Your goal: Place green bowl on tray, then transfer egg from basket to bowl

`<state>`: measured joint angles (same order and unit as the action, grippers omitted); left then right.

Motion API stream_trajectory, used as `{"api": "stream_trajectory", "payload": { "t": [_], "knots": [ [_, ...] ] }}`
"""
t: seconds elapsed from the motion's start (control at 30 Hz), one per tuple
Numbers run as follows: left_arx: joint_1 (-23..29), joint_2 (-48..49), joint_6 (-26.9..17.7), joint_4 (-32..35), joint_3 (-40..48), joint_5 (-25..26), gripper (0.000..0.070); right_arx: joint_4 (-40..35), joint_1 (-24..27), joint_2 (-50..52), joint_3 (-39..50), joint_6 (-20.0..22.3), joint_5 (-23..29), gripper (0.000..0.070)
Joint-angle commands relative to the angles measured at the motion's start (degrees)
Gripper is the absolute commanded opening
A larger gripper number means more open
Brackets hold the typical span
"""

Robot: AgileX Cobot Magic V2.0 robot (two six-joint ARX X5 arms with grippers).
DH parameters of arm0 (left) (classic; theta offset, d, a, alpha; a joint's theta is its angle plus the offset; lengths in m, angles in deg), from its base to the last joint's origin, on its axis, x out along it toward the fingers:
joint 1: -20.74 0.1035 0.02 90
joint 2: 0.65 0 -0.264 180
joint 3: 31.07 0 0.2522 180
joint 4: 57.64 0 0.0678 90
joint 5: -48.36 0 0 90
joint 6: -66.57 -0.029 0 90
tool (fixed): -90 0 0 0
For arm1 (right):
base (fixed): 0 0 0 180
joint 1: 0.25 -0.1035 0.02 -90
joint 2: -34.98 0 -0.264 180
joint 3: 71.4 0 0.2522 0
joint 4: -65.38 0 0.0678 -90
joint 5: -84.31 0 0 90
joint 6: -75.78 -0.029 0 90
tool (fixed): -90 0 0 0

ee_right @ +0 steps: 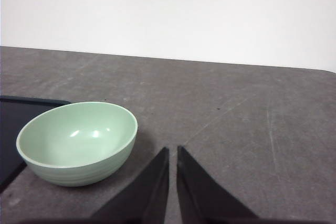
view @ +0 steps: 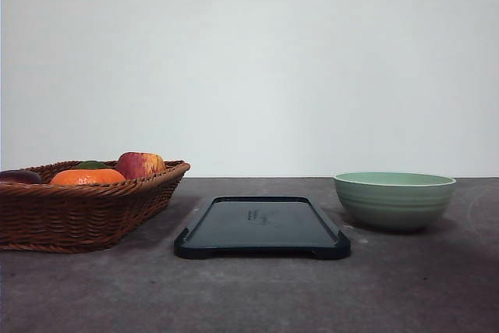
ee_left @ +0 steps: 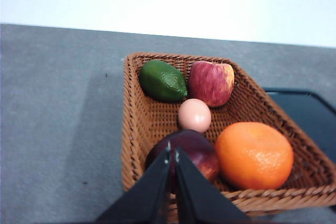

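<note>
i read the front view first. nearest me, the tray lies flat at centre table, dark blackish-green, rounded corners, low rim, small feet; its long axis runs near to far. just right of it and a little farther, not touching, the green bowl stands upright, mouth up, pale sage with faint ridges round the outside and a lighter rim. it is on the bare grey table, not on the tray. at left, the basket, brown wicker with flaring sides and braided rim, runs off the left edge of the picture.

left wrist view: left gripper hangs over the basket's near end, black fingers pressed together to a hairline seam, holding nothing. from above i see what the front view hides behind the rim: the egg, smooth, pinkish-brown, lies mid-basket; i can't tell which way it points. it touches the apple beyond it and the dark red fruit nearer the fingers. a green lime-like fruit sits in the far corner, an orange alongside the dark fruit.

right wrist view: right gripper hovers over bare table beside the bowl, fingers closed together, empty. the bowl's inside is plain and empty, and a tray corner shows beside it.
</note>
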<state>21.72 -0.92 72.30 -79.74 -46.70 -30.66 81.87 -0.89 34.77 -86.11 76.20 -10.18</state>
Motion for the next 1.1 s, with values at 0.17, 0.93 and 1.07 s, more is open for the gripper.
{"api": "stream_trajectory", "payload": {
  "t": [0.17,0.93,1.07],
  "knots": [
    [0.0,0.0,18.8,0.6,1.1,0.0,0.0,-0.6,0.0,0.0,0.2,-13.5,0.3,0.001],
    [0.0,-2.8,17.7,17.9,-5.7,-1.7,0.0001,-3.8,0.0,-4.8,-9.7,-17.6,-0.2,0.0007],
    [0.0,-6.5,14.1,13.3,-10.7,-2.8,0.0001,-0.3,0.0,-9.2,-15.0,-15.5,-0.3,0.0007]
  ]
}}
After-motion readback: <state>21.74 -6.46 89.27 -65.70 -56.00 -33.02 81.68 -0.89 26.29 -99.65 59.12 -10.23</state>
